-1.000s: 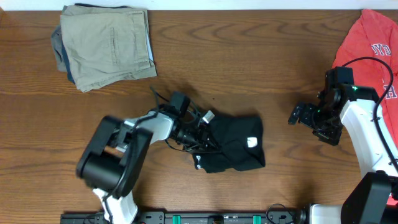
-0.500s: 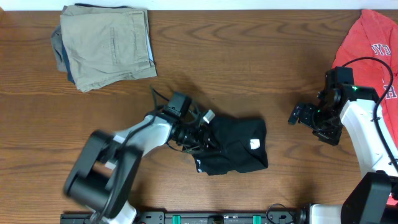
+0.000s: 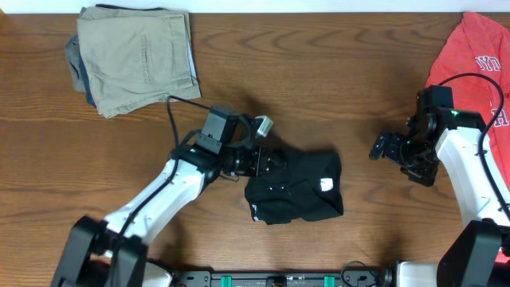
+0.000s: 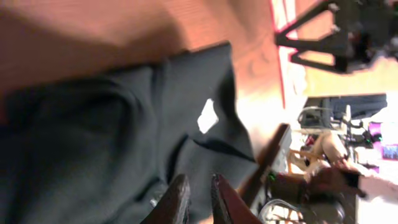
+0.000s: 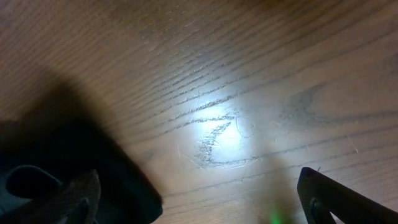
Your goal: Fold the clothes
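Observation:
The black garment lies crumpled at the table's middle front, its white tag facing up. My left gripper hovers over the garment's upper left edge. In the left wrist view its fingertips stand a narrow gap apart above the black garment and the white tag, with no cloth between them. The red tee with white lettering lies at the far right corner. My right gripper hangs wide open over bare wood, right of the black garment and apart from it.
A stack of folded clothes, with a khaki garment on top, sits at the far left. A cable loops from the left wrist. The table's front edge carries the arms' base rail.
The left arm has swung, its wrist rising up and toward the table's far side off the black garment. Its jaws have parted slightly. The garment slid slightly right earlier and now lies still. The right arm has not moved.

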Robot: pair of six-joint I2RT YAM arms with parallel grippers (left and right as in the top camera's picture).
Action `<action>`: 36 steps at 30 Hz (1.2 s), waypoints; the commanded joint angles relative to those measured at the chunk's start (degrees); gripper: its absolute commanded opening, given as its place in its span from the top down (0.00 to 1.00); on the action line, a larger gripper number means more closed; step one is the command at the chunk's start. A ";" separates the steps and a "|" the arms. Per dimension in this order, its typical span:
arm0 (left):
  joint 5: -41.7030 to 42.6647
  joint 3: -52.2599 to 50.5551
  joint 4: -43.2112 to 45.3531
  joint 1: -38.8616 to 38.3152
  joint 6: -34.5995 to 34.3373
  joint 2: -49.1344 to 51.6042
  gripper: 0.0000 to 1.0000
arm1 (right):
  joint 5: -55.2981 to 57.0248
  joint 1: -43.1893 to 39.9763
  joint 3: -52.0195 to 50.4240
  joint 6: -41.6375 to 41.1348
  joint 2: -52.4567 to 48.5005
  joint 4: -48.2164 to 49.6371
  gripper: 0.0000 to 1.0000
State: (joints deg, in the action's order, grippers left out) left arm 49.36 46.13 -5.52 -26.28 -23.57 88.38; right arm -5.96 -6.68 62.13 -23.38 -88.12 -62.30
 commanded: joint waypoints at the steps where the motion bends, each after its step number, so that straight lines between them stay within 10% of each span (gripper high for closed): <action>1: -1.64 0.00 4.42 0.00 -4.42 5.57 0.84 | -0.07 -0.07 0.42 0.74 0.15 -0.07 0.01; 14: -12.09 0.02 6.69 1.75 -2.99 19.43 0.76 | -0.07 -0.07 0.42 0.74 0.15 -0.09 0.01; 36: -12.44 1.09 1.38 1.64 -7.10 -10.27 0.67 | -0.07 -0.07 0.42 0.74 0.15 -0.07 0.01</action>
State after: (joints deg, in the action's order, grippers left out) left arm 37.74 47.29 -3.90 -22.61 -28.77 76.75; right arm -5.96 -6.68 62.13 -23.40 -88.12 -62.33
